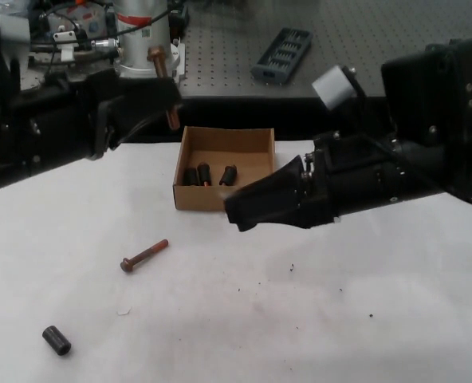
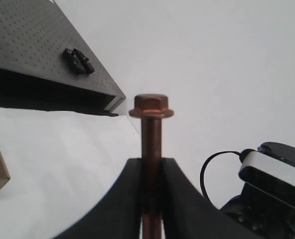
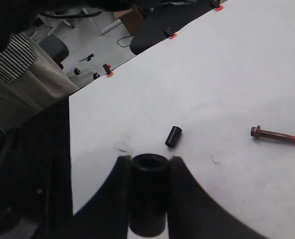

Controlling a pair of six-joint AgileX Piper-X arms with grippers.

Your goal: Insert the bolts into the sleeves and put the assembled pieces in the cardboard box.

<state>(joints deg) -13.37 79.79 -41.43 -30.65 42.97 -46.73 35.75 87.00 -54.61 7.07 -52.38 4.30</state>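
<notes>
**Bolt and sleeve both in hand, axes not yet lined up**

Your left gripper (image 2: 151,164) is clamped on the shank of a copper bolt (image 2: 151,129), which stands upright with its hex head above the fingers; the free end of the shank points down. Your right gripper (image 3: 149,162) is closed on a black sleeve (image 3: 148,194), whose open bore faces up, across the fingers.

In the high view the bolt hangs behind the cardboard box (image 1: 200,198), up and to the left of the right gripper, which lies low in front of the box and points leftward. The sleeve's axis looks close to upright and the bolt's is near vertical, but the two still have to be lined up before they meet.

Three assembled pieces (image 1: 206,174) lie in the box. A loose bolt (image 1: 144,254) and a loose sleeve (image 1: 57,341) lie well apart on the white sheet (image 1: 316,319).
</notes>
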